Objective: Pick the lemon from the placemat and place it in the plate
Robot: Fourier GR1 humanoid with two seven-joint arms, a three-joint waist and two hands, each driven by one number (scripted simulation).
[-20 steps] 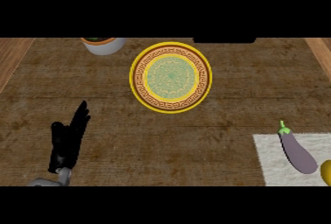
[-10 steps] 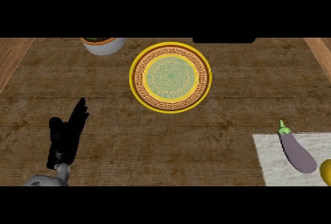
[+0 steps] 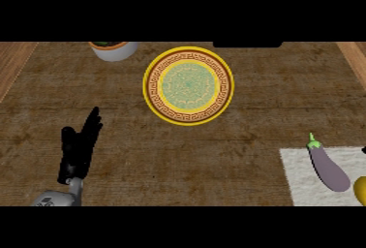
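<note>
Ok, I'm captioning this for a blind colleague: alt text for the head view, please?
A yellow lemon, cut by the right edge, lies beside a purple eggplant on a white placemat at lower right; a yellow-rimmed patterned plate sits at the counter's far middle. The left hand rests open, fingers up, at lower left.

Brown counter [image 3: 214,160], patterned plate [image 3: 151,87] centre, white placemat [image 3: 300,174] lower right, pot [image 3: 114,51] at top

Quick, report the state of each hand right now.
Left hand: open, fingers straight, holding nothing, at the view's lower left.
Right hand: only a black fingertip in view, at the right edge above the lemon.
</note>
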